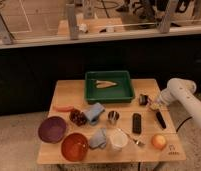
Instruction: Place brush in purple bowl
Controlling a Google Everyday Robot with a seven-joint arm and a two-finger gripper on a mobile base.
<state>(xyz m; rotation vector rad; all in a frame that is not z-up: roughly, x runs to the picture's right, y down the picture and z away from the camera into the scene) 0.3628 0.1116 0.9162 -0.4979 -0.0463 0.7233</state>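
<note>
- The claw [144, 99] sits low over the right end of the counter [69, 95], at the tip of the white arm [180, 90]; I cannot tell whether it is open or closed.
- The brush [159, 118] lies flat just beside the claw, on the near side. Its pale head points toward the claw and its black handle runs away from it.
- The purple bowl [52, 129] stands well apart from the claw, at the far left end of the counter.
- The green tray [91, 92] is near the claw, just to the left.
- The black bar [136, 123] lies nearer than the claw, beside the brush.
</note>
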